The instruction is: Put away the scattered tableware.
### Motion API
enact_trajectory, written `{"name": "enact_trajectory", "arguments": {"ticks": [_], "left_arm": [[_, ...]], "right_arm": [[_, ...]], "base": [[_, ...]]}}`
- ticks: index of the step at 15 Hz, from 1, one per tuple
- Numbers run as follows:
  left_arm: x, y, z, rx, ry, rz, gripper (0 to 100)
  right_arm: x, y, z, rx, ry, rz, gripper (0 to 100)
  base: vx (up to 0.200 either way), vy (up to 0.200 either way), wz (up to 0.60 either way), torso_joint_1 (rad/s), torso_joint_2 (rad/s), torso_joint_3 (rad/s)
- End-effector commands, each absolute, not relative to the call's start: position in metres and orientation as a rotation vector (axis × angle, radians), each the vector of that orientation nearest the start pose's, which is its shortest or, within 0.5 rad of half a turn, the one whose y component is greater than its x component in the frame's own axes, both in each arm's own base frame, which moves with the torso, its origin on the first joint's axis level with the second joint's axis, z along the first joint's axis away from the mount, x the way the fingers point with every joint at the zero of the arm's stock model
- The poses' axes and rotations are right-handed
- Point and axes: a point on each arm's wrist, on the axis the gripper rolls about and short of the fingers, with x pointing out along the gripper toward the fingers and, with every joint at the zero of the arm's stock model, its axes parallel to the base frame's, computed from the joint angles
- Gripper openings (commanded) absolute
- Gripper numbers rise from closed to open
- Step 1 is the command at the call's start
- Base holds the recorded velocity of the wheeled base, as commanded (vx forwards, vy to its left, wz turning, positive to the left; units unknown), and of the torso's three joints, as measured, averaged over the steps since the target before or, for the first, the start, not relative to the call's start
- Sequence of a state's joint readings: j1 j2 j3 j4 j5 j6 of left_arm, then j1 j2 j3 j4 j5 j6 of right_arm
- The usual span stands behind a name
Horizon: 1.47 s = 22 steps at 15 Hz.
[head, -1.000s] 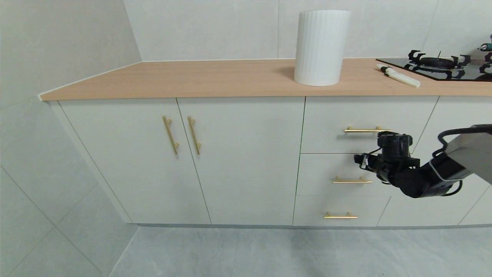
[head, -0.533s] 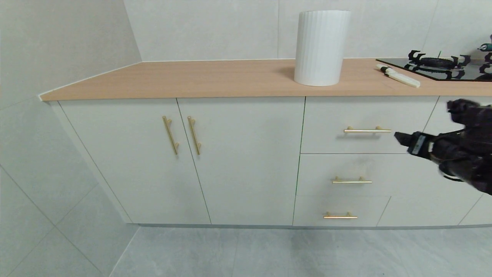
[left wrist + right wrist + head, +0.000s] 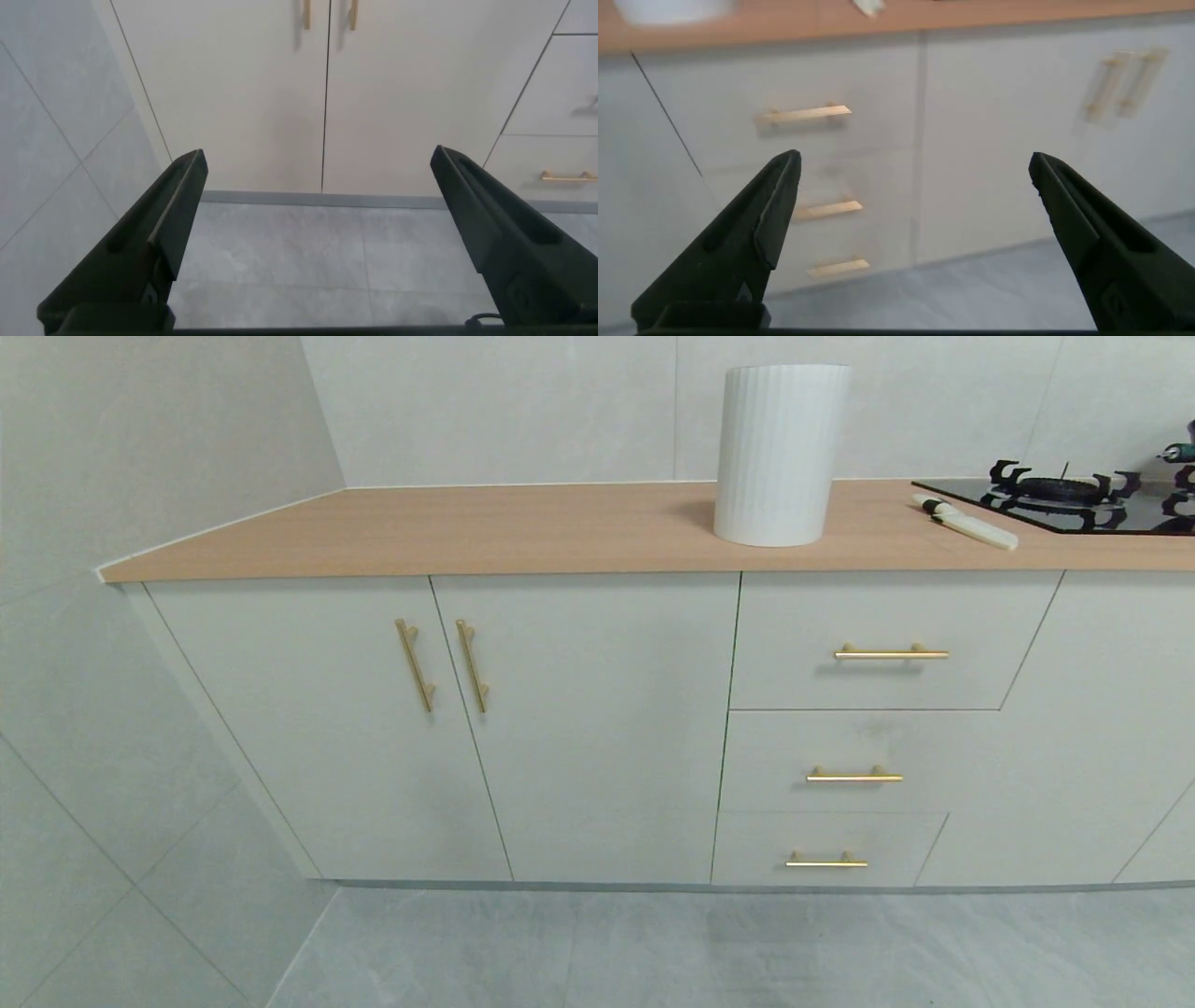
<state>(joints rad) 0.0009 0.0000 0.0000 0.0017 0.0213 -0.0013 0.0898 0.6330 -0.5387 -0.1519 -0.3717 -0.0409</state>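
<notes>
Can't make out any print. Got the left claw (image 3: pixel 318 159) spread wide, aimed low at the cupboard doors (image 3: pixel 234 93) down-left of the ribbed white canister (image 3: pixel 778 453). Same with the right claw (image 3: pixel 913 161): gaping, holding nothing, facing the drawers (image 3: pixel 831 84) under the canister. Spotted the white utensil (image 3: pixel 966 521) lying flat on the bench (image 3: pixel 523 527), near the canister on its right, short of the hob (image 3: pixel 1064 499). Can't see inside the canister.

You can read no text, label or number on the ribbed canister (image 3: pixel 780 453) or the drawer fronts (image 3: pixel 887 616). The white utensil (image 3: pixel 966 520) is too small to tell.
</notes>
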Motion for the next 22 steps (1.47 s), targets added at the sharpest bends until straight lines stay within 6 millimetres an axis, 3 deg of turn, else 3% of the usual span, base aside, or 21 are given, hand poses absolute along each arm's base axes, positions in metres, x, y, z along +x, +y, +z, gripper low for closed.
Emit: {"name": "enact_trajectory", "arguments": {"ticks": [1,6,10,12,13,17,22], "left_arm": [[-0.023,0.000,0.075,-0.002,0.002,0.023,100],[-0.023,0.000,0.075,-0.002,0.002,0.023,100],[-0.023,0.000,0.075,-0.002,0.002,0.023,100],[-0.023,0.000,0.075,-0.002,0.002,0.023,100],[-0.023,0.000,0.075,-0.002,0.002,0.023,100],[-0.023,0.000,0.075,-0.002,0.002,0.023,100],[-0.023,0.000,0.075,-0.002,0.002,0.023,100]], "right_arm": [[-0.044,-0.013,0.221,-0.056,-0.196,-0.342,100],[-0.063,-0.016,0.201,-0.053,-0.205,-0.426,100],[-0.068,-0.011,0.163,-0.062,-0.199,-0.486,100],[-0.055,-0.010,0.138,-0.065,-0.142,-0.455,100],[-0.052,-0.010,0.136,-0.051,-0.148,-0.450,100],[-0.024,-0.004,0.085,-0.021,-0.092,-0.192,100],[-0.023,-0.001,0.075,-0.009,0.011,-0.038,100]], "base": [[0.000,0.000,0.00,0.000,0.00,0.000],[0.000,0.000,0.00,0.000,0.00,0.000],[0.000,0.000,0.00,0.000,0.00,0.000],[0.000,0.000,0.00,0.000,0.00,0.000],[0.000,0.000,0.00,0.000,0.00,0.000],[0.000,0.000,0.00,0.000,0.00,0.000],[0.000,0.000,0.00,0.000,0.00,0.000]]}}
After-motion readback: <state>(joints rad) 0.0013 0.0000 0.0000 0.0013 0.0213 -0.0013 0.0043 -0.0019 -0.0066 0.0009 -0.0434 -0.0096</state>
